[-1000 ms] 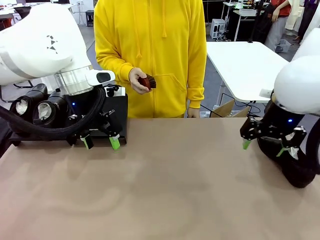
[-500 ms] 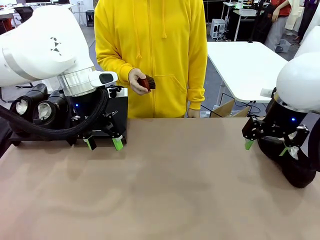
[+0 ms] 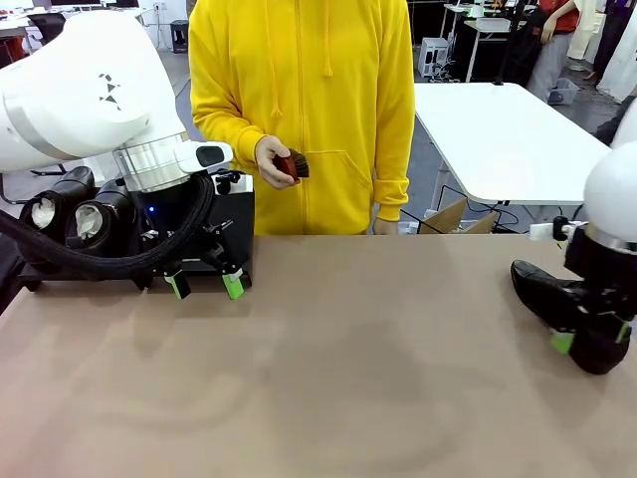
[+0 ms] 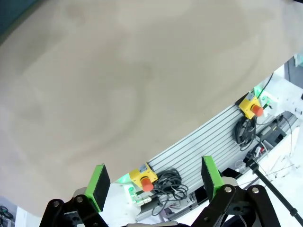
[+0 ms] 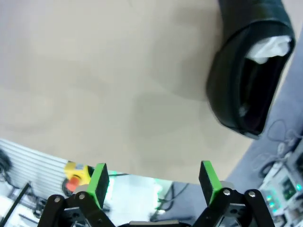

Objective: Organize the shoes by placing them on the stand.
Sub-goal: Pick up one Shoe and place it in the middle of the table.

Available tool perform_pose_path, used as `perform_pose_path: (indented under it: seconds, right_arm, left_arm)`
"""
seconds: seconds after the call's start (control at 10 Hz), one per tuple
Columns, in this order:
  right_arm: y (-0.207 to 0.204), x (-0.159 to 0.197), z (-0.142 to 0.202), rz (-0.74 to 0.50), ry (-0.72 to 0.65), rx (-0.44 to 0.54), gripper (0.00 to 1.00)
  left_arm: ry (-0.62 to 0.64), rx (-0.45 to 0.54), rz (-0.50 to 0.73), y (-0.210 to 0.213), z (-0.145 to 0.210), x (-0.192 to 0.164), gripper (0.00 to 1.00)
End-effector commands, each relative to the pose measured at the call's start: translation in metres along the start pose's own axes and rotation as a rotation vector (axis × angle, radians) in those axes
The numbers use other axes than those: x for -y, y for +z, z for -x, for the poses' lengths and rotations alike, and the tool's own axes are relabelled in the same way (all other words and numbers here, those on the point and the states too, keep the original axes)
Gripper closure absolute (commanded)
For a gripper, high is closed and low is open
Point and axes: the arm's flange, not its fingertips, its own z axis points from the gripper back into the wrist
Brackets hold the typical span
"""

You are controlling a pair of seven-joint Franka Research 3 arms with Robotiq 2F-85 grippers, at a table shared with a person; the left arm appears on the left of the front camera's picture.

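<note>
1. Closest to you, your right gripper (image 3: 589, 339) sits low at the right edge of the table (image 3: 348, 378), jaws spread wide with nothing between them. In the right wrist view both green pads (image 5: 99, 182) show against the table's edge and the equipment beyond it.
2. Right by it lies one black shoe (image 3: 562, 304), partly hidden behind the right gripper in the front view, toe pointing toward the table's middle. From the right wrist view you can see the shoe (image 5: 248, 71) off to one side of the fingers, white paper stuffing inside, and the pads aren't touching it.
3. Over on the left, your left gripper (image 3: 204, 285) hovers well above the table, right in front of the stand (image 3: 231, 214). Jaws fully apart, holding nothing; the left wrist view shows only equipment and cables beyond the table edge between its pads (image 4: 98, 185).
4. Behind that gripper, the stand is a low black platform at the table's far left, mostly blocked by the left arm.
5. Two more shoes (image 3: 75, 211) sit together on the left part of the stand, openings facing you with white paper showing.
6. Farthest back, a person in a yellow hoodie (image 3: 304, 110) stands at the far edge, one hand (image 3: 271, 161) holding a small reddish-brown brush (image 3: 294, 164).
</note>
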Motion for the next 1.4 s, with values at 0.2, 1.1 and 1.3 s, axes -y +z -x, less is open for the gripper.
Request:
perform_pose_path:
  seconds: [0.2, 1.1, 1.3]
  right_arm:
    - [0.005, 0.038, -0.015, -0.011, 0.297, 0.088, 0.00]
    - [-0.018, 0.008, -0.060, 0.143, -0.170, 0.231, 0.00]
    - [-0.029, 0.015, -0.066, 0.139, -0.177, 0.193, 0.00]
  left_arm:
    - [-0.007, -0.005, -0.012, 0.003, 0.004, -0.002, 0.00]
    - [-0.007, -0.005, -0.012, 0.003, 0.004, -0.002, 0.00]
    - [-0.007, -0.005, -0.012, 0.003, 0.004, -0.002, 0.00]
